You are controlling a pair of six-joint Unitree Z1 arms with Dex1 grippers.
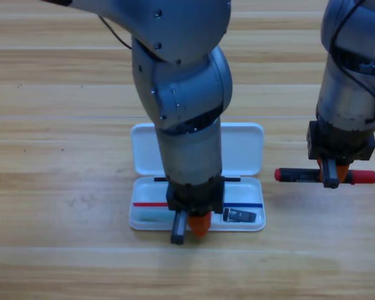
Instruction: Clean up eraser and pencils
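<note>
My left tool (189,226) hangs over the open white plastic case (244,153) on the wooden counter (50,125); I cannot tell its jaw state. The small black eraser (239,215) lies inside the case. My right tool (334,175) pinches the red-ended, black-middled pencil (294,175) mid-shaft. It looks light, rigid and slippery, so a central hold seems best.

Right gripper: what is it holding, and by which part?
The right gripper holds the red-ended pencil around its middle, level above the table.
</note>
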